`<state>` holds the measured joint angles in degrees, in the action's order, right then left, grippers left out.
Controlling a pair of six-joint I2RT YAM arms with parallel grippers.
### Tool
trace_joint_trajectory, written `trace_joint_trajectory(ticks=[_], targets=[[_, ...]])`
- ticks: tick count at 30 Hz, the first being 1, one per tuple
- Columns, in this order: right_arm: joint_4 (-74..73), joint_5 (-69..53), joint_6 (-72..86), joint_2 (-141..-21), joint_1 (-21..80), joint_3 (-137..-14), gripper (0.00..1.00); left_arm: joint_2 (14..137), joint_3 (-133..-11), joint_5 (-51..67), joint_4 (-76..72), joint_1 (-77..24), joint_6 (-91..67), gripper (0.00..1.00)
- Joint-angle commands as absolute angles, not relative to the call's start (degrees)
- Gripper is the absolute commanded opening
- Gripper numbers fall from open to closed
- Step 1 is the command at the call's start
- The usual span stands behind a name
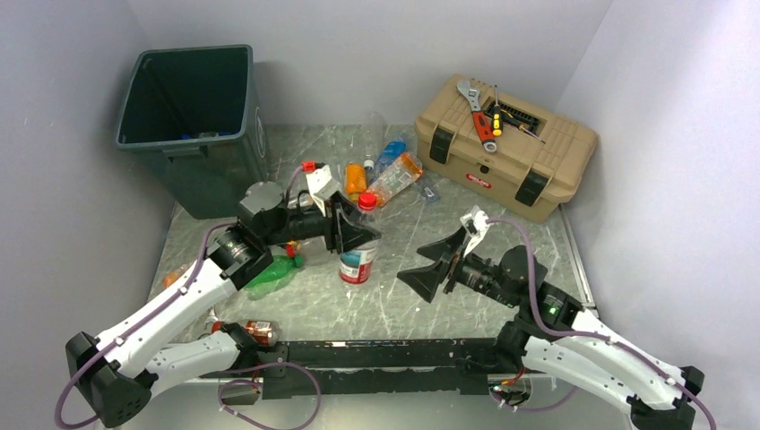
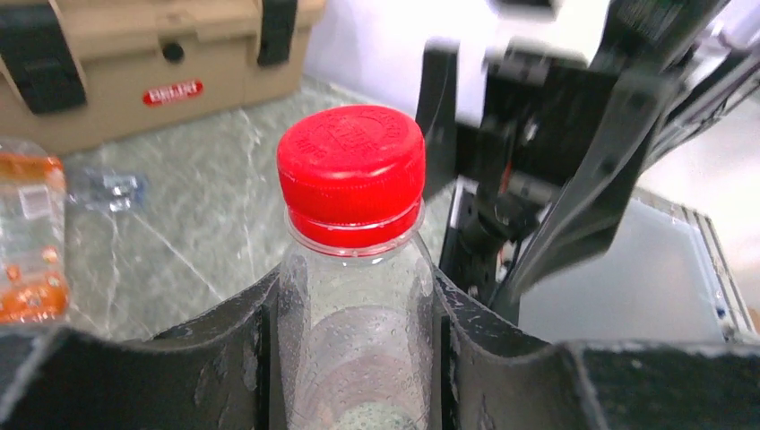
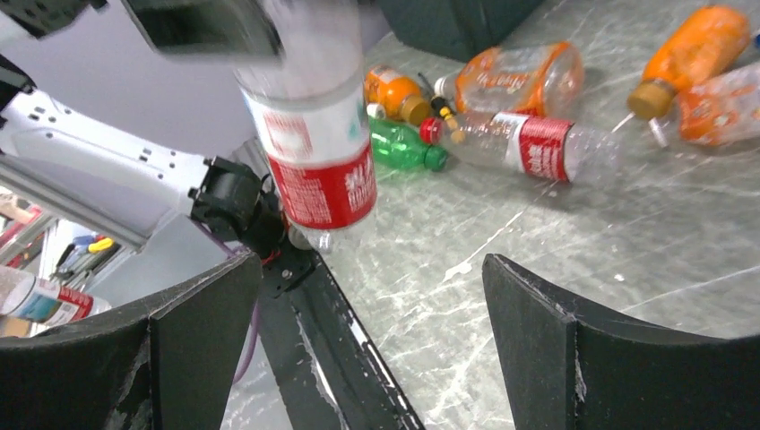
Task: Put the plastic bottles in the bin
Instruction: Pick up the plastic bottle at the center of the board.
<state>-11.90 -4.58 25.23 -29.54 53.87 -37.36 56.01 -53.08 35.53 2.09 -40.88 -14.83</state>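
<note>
Red-capped clear bottle (image 1: 358, 264) upright; other bottles (image 1: 394, 179) lying scattered; bin (image 1: 215, 179) far-left.

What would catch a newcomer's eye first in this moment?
The left hand clamps a red-capped bottle upright at mid-table, facing the open, empty right hand. Behind them lie scattered bottles. The dark bin stands at far left and a tan toolbox at far right.

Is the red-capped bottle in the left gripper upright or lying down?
Upright: the red-capped bottle is held cap up between the fingers of the left gripper, and the right wrist view shows its base pointing down.
</note>
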Motion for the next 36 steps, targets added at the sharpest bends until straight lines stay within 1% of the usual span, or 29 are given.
trace_joint_trajectory(ticks=[1, 6, 12, 16, 19, 21, 22, 23, 24, 27, 28, 29, 31, 32, 34, 36], targets=[[7.8, -8.5, 30.5, -28.1, 54.4, -28.6, 0.97, 56.9, -54.2, 31.3, -13.4, -40.8, -25.3, 0.29], [17.9, -4.9, 29.2, -31.3, 57.6, -27.1, 1.00, 60.2, -55.5, 32.6, -20.8, -40.8, -32.6, 0.27], [23.6, 2.2, 23.8, -38.3, 64.2, -29.6, 1.00, 61.6, -56.1, 32.8, -22.9, -40.8, -34.9, 0.26], [22.9, 5.1, 23.3, -42.9, 65.2, -32.1, 1.00, 61.5, -56.0, 32.8, -23.3, -40.8, -35.3, 0.26], [22.1, 8.0, 23.6, -45.3, 65.2, -33.0, 0.95, 61.1, -55.4, 33.1, -24.5, -40.7, -36.4, 0.26], [22.5, 8.7, 23.5, -46.2, 65.2, -33.1, 0.87, 60.8, -55.3, 33.2, -24.8, -40.8, -36.7, 0.26], [23.0, 8.5, 23.4, -46.7, 65.2, -33.1, 0.81, 60.7, -55.3, 33.3, -24.7, -40.9, -36.8, 0.27], [23.3, 8.3, 23.3, -47.0, 65.2, -33.2, 0.74, 60.6, -55.3, 33.4, -24.4, -40.9, -36.9, 0.31], [23.5, 7.9, 23.2, -47.4, 65.2, -33.3, 0.68, 60.5, -55.5, 33.4, -23.7, -40.9, -36.9, 0.37], [23.5, 7.4, 22.6, -48.0, 65.2, -33.4, 0.53, 60.0, -56.9, 33.6, -21.1, -40.9, -36.4, 0.66], [23.3, 7.3, 22.4, -47.9, 65.2, -33.3, 0.50, 59.7, -57.5, 33.5, -20.0, -40.9, -35.6, 0.74], [23.2, 7.2, 22.2, -47.9, 65.2, -33.3, 0.48, 59.2, -58.1, 33.3, -18.8, -40.8, -34.7, 0.79], [22.7, 7.1, 21.8, -47.6, 65.2, -33.2, 0.45, 58.1, -59.6, 31.2, -16.1, -40.9, -32.7, 0.86], [22.4, 6.9, 21.5, -47.5, 65.2, -33.1, 0.44, 57.4, -60.5, 29.6, -14.8, -40.9, -31.7, 0.88], [21.8, 7.1, 21.0, -47.4, 65.2, -33.0, 0.43, 56.6, -62.4, 26.1, -12.2, -40.9, -30.2, 0.90], [21.3, 7.5, 20.6, -47.1, 65.2, -32.7, 0.42, 56.6, -65.3, 23.9, -8.3, -40.8, -29.1, 0.89]])
